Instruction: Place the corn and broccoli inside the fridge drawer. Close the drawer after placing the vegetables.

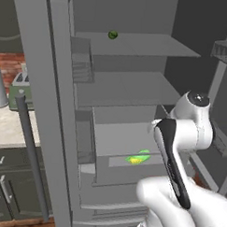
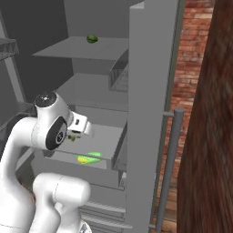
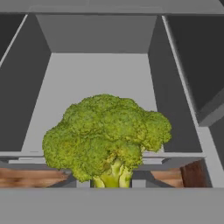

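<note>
Broccoli (image 3: 107,140) sits low centre of the hand view, stalk down at the bottom edge where the jaws are, so jaws read as pinching the stalk, pressed in tight on it. In the right base view a dark bit of it shows just below the gripper (image 2: 77,132), left of centre, over the open drawer (image 2: 107,136).

Corn (image 1: 138,158) already lies in the drawer, centre-right of the left base view, seen through the pale front panel; same green-yellow blob in the right base view, lower centre-left.

Step in hand, as I judge it: carry broccoli over the drawer and let go. The hand view looks down into the drawer w/ the floret head hanging over the near edge, front rim crossing behind it. So prob. not far enough in yet.

To do it well:
- Push fwd till the whole head is past the front rim, over bare grey floor.
- Keep off the corn side; can't tell from the hand view where the corn lies rel. to the head, so check the base views.
- Lower before release, short drop, else it may roll or bounce.
- Spread jaws fully, lift straight out, clear of the shelf (image 1: 130,88) above.
- Then push the front panel square to shut; the open door (image 1: 59,108) at left of the left base view must not be bumped.
</note>
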